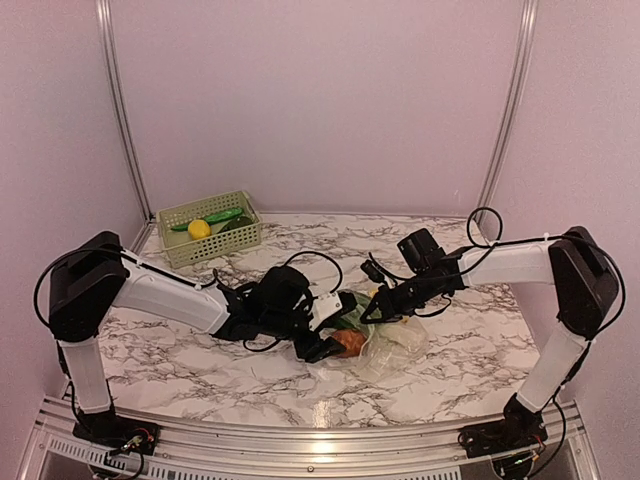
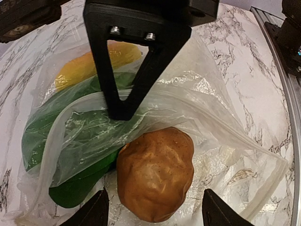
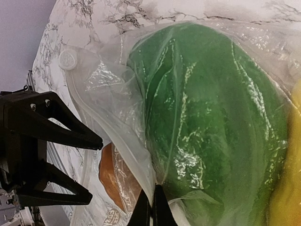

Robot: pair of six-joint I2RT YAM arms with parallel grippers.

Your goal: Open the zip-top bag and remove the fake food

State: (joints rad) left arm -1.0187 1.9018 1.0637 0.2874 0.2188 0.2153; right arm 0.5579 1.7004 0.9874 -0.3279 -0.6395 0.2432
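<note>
My right gripper (image 3: pixel 151 213) is clenched on a fold of the zip-top bag (image 2: pixel 214 129), with clear film pinched between its two fingers. My left gripper (image 2: pixel 155 214) is spread wide and grips nothing.

The bag is clear, crumpled and glossy, with a thick zip lip curling loose and faint white print on the film. It lies on the marble table (image 1: pixel 200 370) between my two arms.

Of the fake food, an orange-brown piece (image 2: pixel 155 176) sits at the bag's mouth, right between my left fingertips. A large green piece (image 3: pixel 207 117) lies under the film just beyond my right fingers. A yellow piece (image 2: pixel 96 66) lies behind the green one.

My left fingertips are in view, on either side of the orange-brown piece.
</note>
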